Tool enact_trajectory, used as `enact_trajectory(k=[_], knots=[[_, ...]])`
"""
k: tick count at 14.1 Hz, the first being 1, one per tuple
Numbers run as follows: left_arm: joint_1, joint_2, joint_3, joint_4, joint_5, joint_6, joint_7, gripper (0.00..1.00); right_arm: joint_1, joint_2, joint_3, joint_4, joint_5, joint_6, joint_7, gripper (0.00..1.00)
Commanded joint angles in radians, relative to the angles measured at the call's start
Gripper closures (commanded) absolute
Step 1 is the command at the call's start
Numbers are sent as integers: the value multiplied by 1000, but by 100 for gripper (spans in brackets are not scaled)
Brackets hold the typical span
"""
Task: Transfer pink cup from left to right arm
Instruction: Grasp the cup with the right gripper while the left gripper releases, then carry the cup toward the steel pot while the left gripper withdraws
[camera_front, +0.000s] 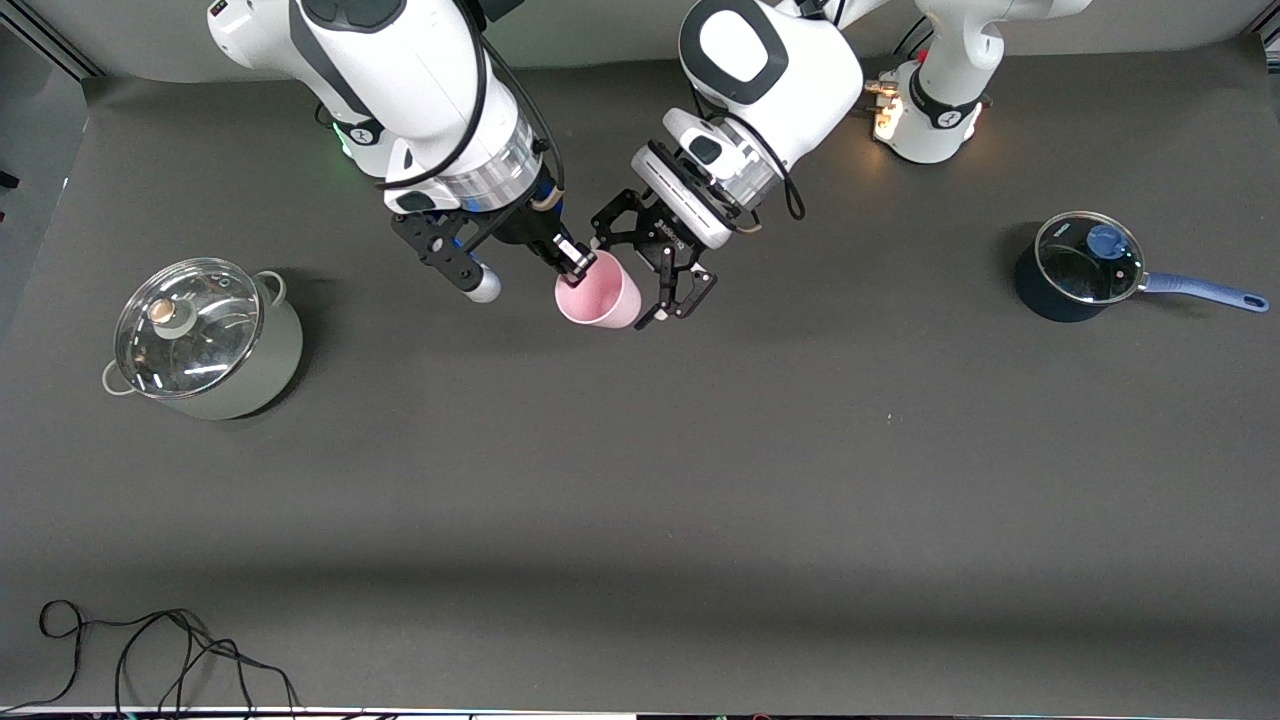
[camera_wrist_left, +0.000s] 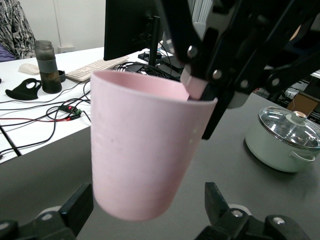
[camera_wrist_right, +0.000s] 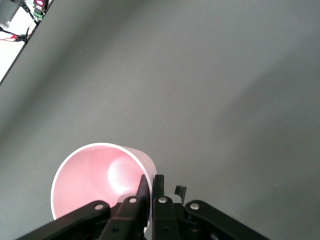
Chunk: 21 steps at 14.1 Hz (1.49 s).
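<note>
Pink cup: held over counter, rim pinched by right claw; left claw spread around it, not touching.

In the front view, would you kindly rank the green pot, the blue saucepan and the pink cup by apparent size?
1. Green pot
2. Blue saucepan
3. Pink cup, though it is held above the table by the right gripper, nearer the camera, so slightly flattered.
</note>
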Motion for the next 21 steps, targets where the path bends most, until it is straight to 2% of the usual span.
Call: enact_trajectory(k=[1,5,7,12,17,19,21], knots=[[2,-8,11,-16,-12,12,-17,1,-38,11,-2,36,-11,-7,-83,100],[25,29,75,-40,-8,3,-20,1,-136,-17,-11,25,-11,-28,-325,100],[67,49,80,-39,-6,-10,-22,1,-196,-26,-11,16,-11,-85,-450,100],[245,57,72,-78,-9,-233,-23,0,-400,-123,-22,-153,-13,-131,-926,100],[385,45,62,-138,1,-473,-25,0,-406,-169,-216,-298,-14,-122,-1283,100],[417,45,60,-157,27,-536,-35,0,-406,-167,-236,-354,-32,-88,-1315,100],[437,45,63,-161,113,-605,-130,0,-406,-175,-246,-441,-69,-6,-1344,100]])
